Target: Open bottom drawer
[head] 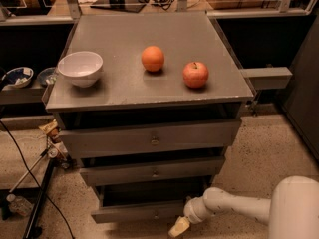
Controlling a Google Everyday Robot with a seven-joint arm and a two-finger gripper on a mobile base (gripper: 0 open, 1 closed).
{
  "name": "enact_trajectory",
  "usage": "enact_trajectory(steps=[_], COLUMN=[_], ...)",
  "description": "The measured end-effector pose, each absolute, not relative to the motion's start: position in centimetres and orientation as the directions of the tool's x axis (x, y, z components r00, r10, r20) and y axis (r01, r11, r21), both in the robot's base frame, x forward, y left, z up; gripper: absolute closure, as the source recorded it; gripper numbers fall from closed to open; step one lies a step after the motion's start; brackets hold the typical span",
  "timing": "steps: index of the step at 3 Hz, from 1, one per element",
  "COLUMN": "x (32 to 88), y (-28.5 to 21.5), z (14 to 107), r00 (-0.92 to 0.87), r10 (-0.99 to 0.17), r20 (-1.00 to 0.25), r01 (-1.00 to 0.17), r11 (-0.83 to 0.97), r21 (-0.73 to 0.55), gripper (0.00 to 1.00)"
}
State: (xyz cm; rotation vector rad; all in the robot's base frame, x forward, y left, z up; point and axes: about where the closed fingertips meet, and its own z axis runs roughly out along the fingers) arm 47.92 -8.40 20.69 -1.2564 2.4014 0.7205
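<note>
Dim and warm-toned, lit from above. Soft sheen across the counter (164,34); short shadows under bowl (79,67), orange (152,59) and apple (195,74) (falling toward the near edge). Black in the gaps above each drawer front. Brightest low down: pale claw (179,227) beside the bottom drawer (134,214), below its right end.

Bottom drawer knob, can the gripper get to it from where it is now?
Probably yes: the gripper sits low by the right end of the bottom drawer, and nothing shows between it and the knob.
</note>
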Motion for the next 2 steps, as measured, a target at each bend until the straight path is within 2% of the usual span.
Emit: enact_trajectory(steps=[2], x=[47.54], y=[-8.26], z=[20.90], r00=[-0.557], r10=[-0.656], r20=[-0.510], r01=[-0.830], r11=[0.473], r21=[0.297], gripper=[0.00])
